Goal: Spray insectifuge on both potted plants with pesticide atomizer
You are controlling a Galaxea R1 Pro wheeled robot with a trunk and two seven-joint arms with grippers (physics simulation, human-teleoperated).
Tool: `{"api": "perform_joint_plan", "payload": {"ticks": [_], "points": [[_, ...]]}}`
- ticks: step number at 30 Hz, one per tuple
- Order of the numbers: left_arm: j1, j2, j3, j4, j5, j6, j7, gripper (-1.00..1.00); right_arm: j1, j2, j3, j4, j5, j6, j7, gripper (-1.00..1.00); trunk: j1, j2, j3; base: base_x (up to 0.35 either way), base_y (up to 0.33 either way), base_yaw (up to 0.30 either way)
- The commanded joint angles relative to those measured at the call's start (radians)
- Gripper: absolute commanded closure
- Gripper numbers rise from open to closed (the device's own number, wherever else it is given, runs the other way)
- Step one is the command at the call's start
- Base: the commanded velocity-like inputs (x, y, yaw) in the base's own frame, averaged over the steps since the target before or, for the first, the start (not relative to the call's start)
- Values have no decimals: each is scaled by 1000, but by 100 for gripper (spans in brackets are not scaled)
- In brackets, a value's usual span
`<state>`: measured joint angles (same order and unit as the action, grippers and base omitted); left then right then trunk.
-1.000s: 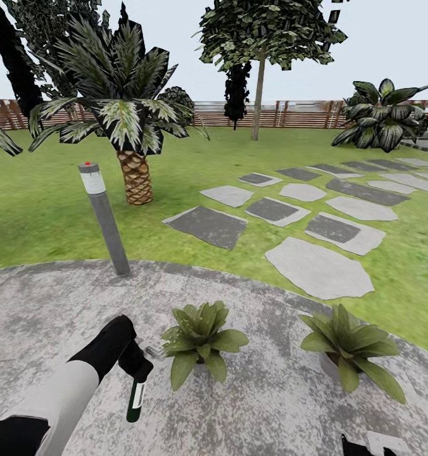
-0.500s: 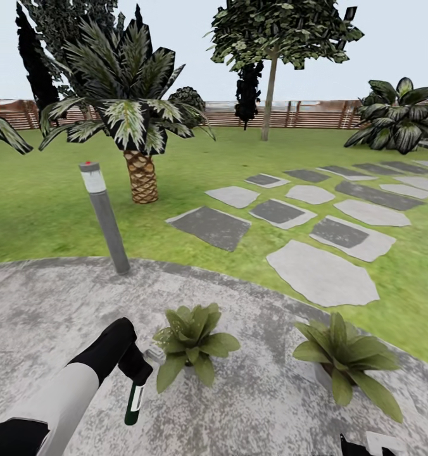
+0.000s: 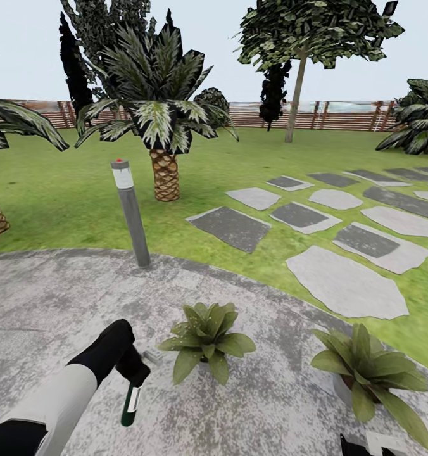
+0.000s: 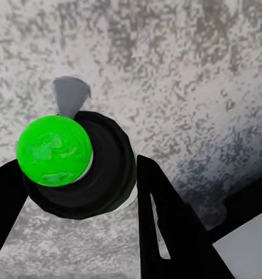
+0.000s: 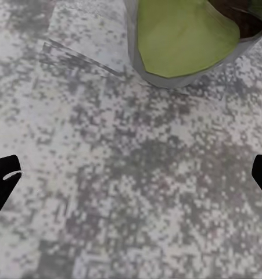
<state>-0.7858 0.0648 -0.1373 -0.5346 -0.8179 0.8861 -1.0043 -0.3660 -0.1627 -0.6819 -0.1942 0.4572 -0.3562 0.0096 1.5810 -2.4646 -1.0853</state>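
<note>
My head camera has swung since a second ago, so the scene sits further right; my left gripper (image 3: 133, 373) still clamps the pesticide atomizer (image 3: 130, 403) at lower left, over the patio (image 3: 49, 304). My right gripper (image 5: 131, 174) hangs wide open, empty. Each potted plant (image 3: 207, 339) (image 3: 369, 373) fills its grey pot, lower centre and lower right.

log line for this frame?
left hand: holding pesticide atomizer | right hand: open, idle | potted plants: on patio
</note>
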Motion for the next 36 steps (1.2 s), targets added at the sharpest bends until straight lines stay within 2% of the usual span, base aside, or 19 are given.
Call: {"api": "perform_joint_plan", "payload": {"ticks": [1, 4, 7, 9, 14, 18, 21, 30, 34, 36], "points": [[-1, -4, -2, -4, -9, 2, -9, 100, -1, 0, -8, 1, 9, -4, 1, -100, 0, 0, -1, 0, 0, 22], [-1, -25, 2, -5, -7, 2, -8, 100, -1, -1, -9, 1, 9, -4, 1, -100, 0, 0, -1, 0, 0, 8], [-1, -73, 3, -1, -9, 2, -8, 100, -1, -1, -9, 1, 9, -4, 1, -100, 0, 0, -1, 0, 0, 1], [-1, -82, -1, 3, -10, 3, -8, 100, -1, -2, -9, 2, 9, -4, 1, -100, 0, 0, -1, 0, 0, -21], [0, -66, -3, 10, -10, 3, -9, 100, 3, -3, -9, 3, 9, -4, 0, -100, 0, 0, 3, 0, 0, -157], [1, -5, -4, 20, -5, 2, -14, 100, 5, -3, -9, 4, 9, -4, 0, -100, 0, 0, 8, 0, 0, -210], [2, 13, -6, 59, -6, 1, -18, 100, 6, -5, -10, 3, 9, -4, 0, -100, 0, 0, 9, 0, 0, -102], [19, 11, 0, 76, -9, -2, -12, 100, 6, -5, -10, 4, 9, -4, 0, -100, 0, 0, 9, 0, 0, -6], [26, 1, 5, 67, 2, 1, -11, 100, 6, -5, -10, 4, 9, -4, 0, -100, 0, 0, 9, 0, 0, 0], [26, -18, 7, 64, 3, 2, -11, 100, 6, -5, -10, 4, 9, -4, -1, -100, 0, 0, 9, 0, 0, 0]]}}
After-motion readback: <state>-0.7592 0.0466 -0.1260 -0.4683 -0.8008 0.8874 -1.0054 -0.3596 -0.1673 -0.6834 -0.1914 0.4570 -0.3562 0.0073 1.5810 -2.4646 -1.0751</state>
